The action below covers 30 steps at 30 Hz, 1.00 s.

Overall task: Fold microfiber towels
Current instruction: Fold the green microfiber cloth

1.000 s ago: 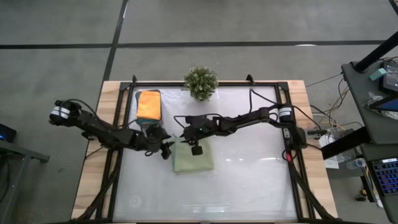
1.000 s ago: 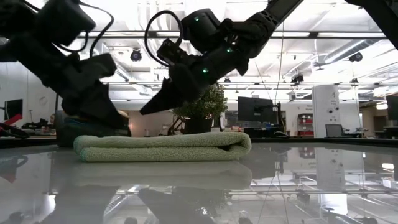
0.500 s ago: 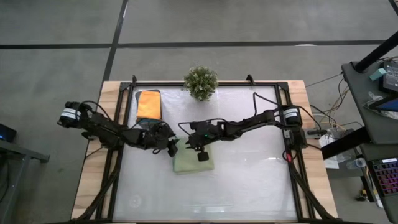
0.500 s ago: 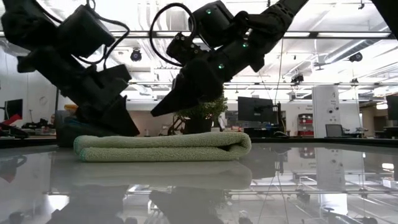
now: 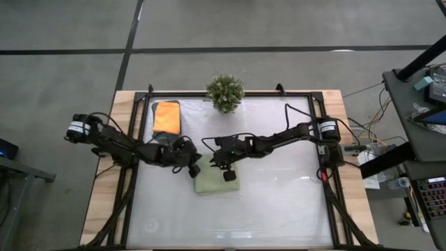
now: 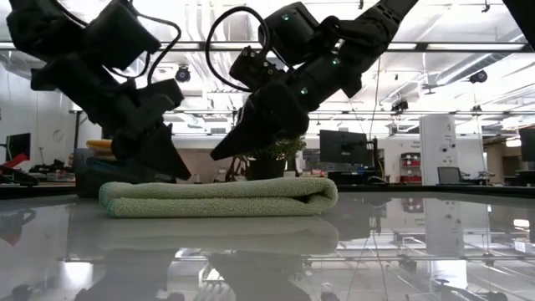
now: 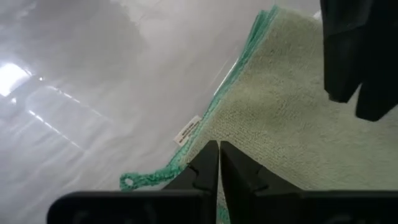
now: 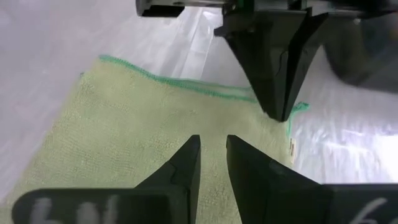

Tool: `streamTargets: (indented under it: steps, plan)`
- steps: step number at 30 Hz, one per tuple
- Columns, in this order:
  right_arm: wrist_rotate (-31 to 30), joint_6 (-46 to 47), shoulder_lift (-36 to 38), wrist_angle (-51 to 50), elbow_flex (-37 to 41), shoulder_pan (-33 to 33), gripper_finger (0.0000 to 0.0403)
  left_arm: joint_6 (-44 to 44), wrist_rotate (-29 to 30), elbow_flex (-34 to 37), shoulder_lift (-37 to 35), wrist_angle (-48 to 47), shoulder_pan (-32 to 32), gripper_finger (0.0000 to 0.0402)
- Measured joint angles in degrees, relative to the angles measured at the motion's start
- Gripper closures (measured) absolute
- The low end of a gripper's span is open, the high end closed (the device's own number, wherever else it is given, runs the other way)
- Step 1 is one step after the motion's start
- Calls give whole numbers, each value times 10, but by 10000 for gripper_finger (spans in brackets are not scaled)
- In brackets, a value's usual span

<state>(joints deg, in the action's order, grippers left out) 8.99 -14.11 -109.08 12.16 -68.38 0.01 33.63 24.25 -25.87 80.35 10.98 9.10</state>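
Observation:
A pale green microfiber towel (image 5: 217, 185) lies folded flat on the white table, with a green hem and a small white tag (image 7: 186, 130) at its far-left corner. My left gripper (image 5: 195, 169) is shut, slanting down onto that corner. My right gripper (image 5: 224, 171) hangs a little above the towel's far part. Its fingers (image 8: 186, 158) stand a narrow gap apart with nothing between them. An orange towel (image 5: 167, 117) lies on a stack at the far left. My left gripper touches the green towel at its far-left corner (image 7: 231, 138), just inside the hem and beside the tag. The shut fingertips slant down onto it from the table's left. Whether a layer is caught between them, I cannot tell. The towel lies flat on the table.
A small bushy plant (image 5: 225, 92) stands at the middle of the far edge. The stack with the orange towel sits left of it, behind my left arm. Black frame rails (image 5: 327, 202) run along the table's sides. Bare white table lies near and to the right of the towel.
My left gripper has moved toward the table's right, onto the towel's far-left corner, and has shut there. My right gripper has moved a little toward the near edge over the towel. The towel has stayed where it was.

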Motion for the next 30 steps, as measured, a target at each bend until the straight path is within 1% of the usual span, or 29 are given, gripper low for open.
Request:
streamTargets:
  steps: [6, 10, 13, 16, 18, 21, 24, 27, 30]
  plan:
    - [0, 6, 6, 2, 3, 0, 335, -7, 0, 0, -45, -30, 0, 401]
    - [0, 41, 4, 6, 4, -4, 332, 15, -3, 1, -68, -48, -1, 383]
    - [0, 70, 4, 6, 4, -15, 313, 16, -51, 1, -93, -59, -1, 357]
    - [0, 107, 4, 10, 4, -32, 283, 32, -103, 1, -119, -66, 2, 329]
    - [0, 116, 1, 15, 4, -40, 260, 48, -118, 1, -128, -75, 9, 314]
    - [9, 121, -18, 51, 4, -47, 231, 51, -121, 3, -134, -84, 25, 302]
    - [35, 122, -41, 105, 4, -52, 211, 52, -125, 5, -129, -87, 34, 300]
    - [37, 131, -57, 131, -3, -59, 203, 53, -124, 6, -117, -85, 40, 300]
    - [36, 131, -68, 133, -17, -67, 205, 51, -124, 9, -100, -85, 41, 300]
